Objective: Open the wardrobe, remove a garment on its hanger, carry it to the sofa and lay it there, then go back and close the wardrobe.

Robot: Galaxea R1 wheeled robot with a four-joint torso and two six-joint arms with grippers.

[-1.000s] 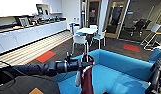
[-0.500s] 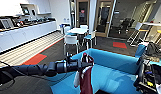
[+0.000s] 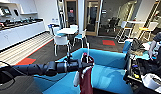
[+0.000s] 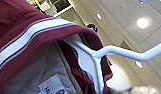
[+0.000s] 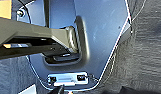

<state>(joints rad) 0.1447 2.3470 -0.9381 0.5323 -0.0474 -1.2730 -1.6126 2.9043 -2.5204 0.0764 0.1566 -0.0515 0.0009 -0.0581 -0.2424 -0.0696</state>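
Note:
My left arm reaches in from the left, and the left gripper (image 3: pixel 84 65) is shut on the thin white hanger (image 3: pixel 87 54), just below its tall hook. From it hangs the garment (image 3: pixel 85 80), a maroon jacket with a white sleeve, dangling over the front of the bright blue sofa (image 3: pixel 108 72). In the left wrist view the jacket's maroon collar with its white stripe (image 4: pixel 31 32) fills the near side. The white hanger (image 4: pixel 94 58) runs out of it, with ceiling lights behind. The right wrist view has robot parts above dark carpet.
A square white table with white chairs (image 3: pixel 67 32) stands behind the sofa. A long white kitchen counter (image 3: pixel 18 33) runs along the left wall. Dark equipment (image 3: pixel 138 70) and a person's arm (image 3: pixel 154 43) are at the right. Glass doors (image 3: pixel 92 17) lie ahead.
The whole view has shifted, so the camera has moved and the sofa now sits nearer and more central. The jacket still hangs from my left gripper.

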